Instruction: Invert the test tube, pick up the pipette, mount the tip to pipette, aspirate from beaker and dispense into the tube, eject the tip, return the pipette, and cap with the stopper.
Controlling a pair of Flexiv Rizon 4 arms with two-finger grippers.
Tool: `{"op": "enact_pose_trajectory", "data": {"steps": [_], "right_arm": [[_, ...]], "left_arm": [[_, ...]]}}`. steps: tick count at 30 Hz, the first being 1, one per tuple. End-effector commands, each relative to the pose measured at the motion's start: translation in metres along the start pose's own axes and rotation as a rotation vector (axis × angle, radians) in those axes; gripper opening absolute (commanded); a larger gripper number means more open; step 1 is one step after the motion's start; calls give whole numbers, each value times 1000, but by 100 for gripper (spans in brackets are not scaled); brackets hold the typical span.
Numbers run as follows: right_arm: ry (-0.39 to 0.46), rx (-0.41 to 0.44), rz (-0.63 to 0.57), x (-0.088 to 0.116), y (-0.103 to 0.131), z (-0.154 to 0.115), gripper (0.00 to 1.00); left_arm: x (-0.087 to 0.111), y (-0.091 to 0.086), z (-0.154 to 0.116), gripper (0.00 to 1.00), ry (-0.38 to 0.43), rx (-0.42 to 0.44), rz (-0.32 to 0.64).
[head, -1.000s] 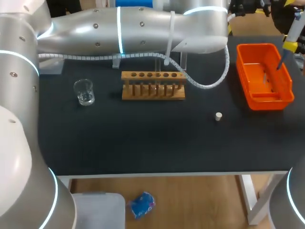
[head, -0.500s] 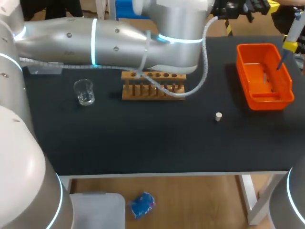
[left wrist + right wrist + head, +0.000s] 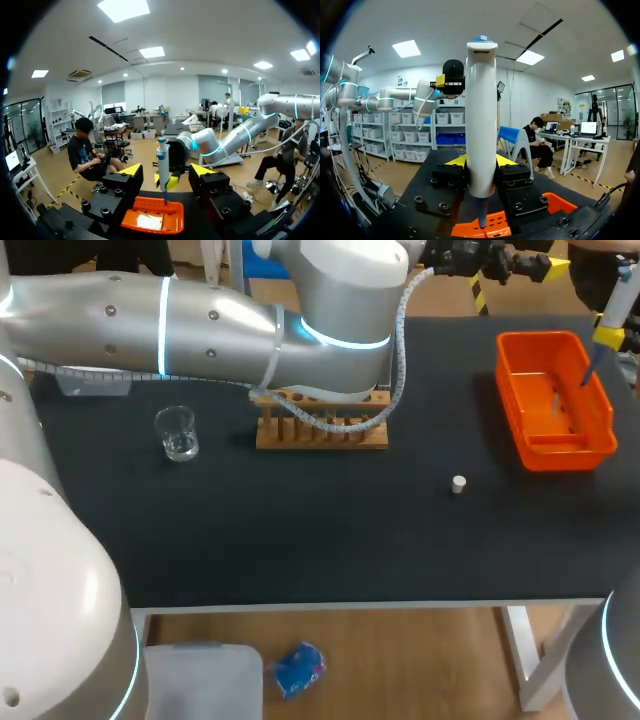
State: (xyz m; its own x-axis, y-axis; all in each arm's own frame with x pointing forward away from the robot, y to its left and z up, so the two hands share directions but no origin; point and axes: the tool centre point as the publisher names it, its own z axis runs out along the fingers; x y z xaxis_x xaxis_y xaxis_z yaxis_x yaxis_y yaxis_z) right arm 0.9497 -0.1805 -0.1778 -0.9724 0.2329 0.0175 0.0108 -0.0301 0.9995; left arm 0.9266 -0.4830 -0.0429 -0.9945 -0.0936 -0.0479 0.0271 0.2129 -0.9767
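My right gripper (image 3: 608,337) is shut on the white pipette (image 3: 618,298), holding it upright above the orange bin (image 3: 520,410) at the back right. In the right wrist view the pipette (image 3: 481,120) stands between the gripper's (image 3: 481,162) yellow tips, its nozzle pointing down at the bin (image 3: 555,202). My left gripper (image 3: 550,262) hangs at the table's far edge, open and holding nothing (image 3: 166,172), facing the pipette (image 3: 162,162). The wooden tube rack (image 3: 322,428), the glass beaker (image 3: 177,432) and the small stopper (image 3: 458,483) stand on the table. I cannot make out a test tube.
My left arm (image 3: 200,320) stretches across the back of the black table (image 3: 300,530) and covers the rack's rear edge. The beaker is left of the rack. The stopper lies alone at the middle right.
My left arm has swung its forearm lower over the rack's back, and its gripper has shifted slightly along the far edge. The right arm with the pipette has stayed still.
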Motion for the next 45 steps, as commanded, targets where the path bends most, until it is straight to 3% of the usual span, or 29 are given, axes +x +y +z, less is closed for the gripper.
{"op": "enact_pose_trajectory", "data": {"steps": [1, 6, 11, 23, 27, 29, 41, 42, 45], "right_arm": [[-1, 3, 0, 0, 1, 0, 0], [-1, 3, 0, 0, 1, 0, 0], [-1, 3, 0, 0, 1, 0, 0], [-1, 3, 0, 0, 1, 0, 0], [-1, 3, 0, 0, 1, 0, 0], [-1, 3, 0, 0, 1, 0, 0], [-1, 3, 0, 0, 1, 0, 0], [-1, 3, 0, 0, 1, 0, 0], [61, 25, -19, 10, -2, 22, 0]], "left_arm": [[-3, -5, 6, 100, 20, -71, 14], [0, -3, -6, 100, -3, -138, 33], [15, 12, -48, 100, -42, -226, 40], [51, 43, -139, 100, -90, -282, 3], [59, 57, -166, 100, -80, -297, -1], [60, 67, -181, 100, -113, -324, -20], [60, 67, -181, 100, -113, -324, -20], [58, 65, -174, 100, -77, -278, -15], [57, 68, -168, 100, -38, -279, 12]]}}
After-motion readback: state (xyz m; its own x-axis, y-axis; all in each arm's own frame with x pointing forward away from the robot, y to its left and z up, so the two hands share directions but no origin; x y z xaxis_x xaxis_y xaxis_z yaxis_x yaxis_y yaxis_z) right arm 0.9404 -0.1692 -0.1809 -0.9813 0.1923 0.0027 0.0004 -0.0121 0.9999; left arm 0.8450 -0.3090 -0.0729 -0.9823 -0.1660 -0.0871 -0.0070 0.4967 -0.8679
